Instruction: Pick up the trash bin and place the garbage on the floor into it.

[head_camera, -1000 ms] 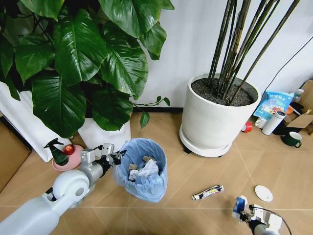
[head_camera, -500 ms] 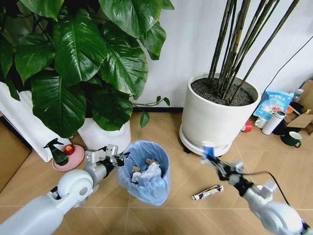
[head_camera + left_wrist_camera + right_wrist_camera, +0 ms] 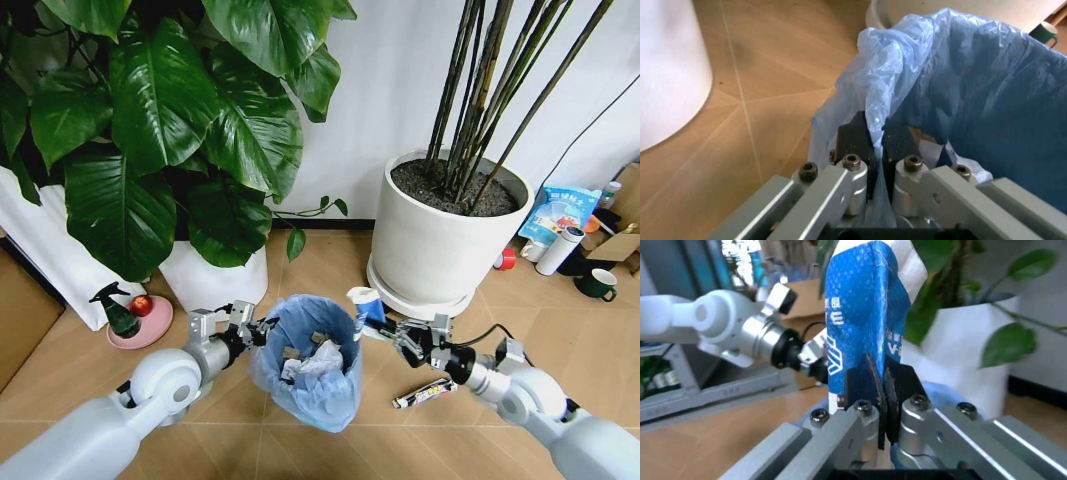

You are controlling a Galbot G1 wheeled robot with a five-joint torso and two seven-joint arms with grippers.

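Observation:
The trash bin (image 3: 305, 360), lined with a crinkly light-blue bag, hangs tilted over the floor (image 3: 330, 270). My left gripper (image 3: 262, 330) is shut on its near rim; in the left wrist view the fingers (image 3: 857, 132) pinch the bag's edge (image 3: 873, 107). My right gripper (image 3: 385, 328) is shut on a blue-white packet (image 3: 366, 303) held upright at the bin's right rim. The right wrist view shows the packet (image 3: 863, 315) clamped in the gripper (image 3: 881, 385). Crumpled tissue (image 3: 318, 360) and scraps lie inside the bin. A white tube (image 3: 424, 392) lies on the floor under my right arm.
A big white plant pot (image 3: 440, 240) stands behind the right arm, with a small red can (image 3: 506, 259) beside it. A leafy plant's white pot (image 3: 215, 275) is behind the bin. A green spray bottle on a pink dish (image 3: 125, 315) sits left. Cups and bottles (image 3: 600, 285) crowd the right edge.
My right arm has swung from the lower right up and leftward, carrying the packet to the bin's rim. The left arm has shifted the bin slightly right and nearer.

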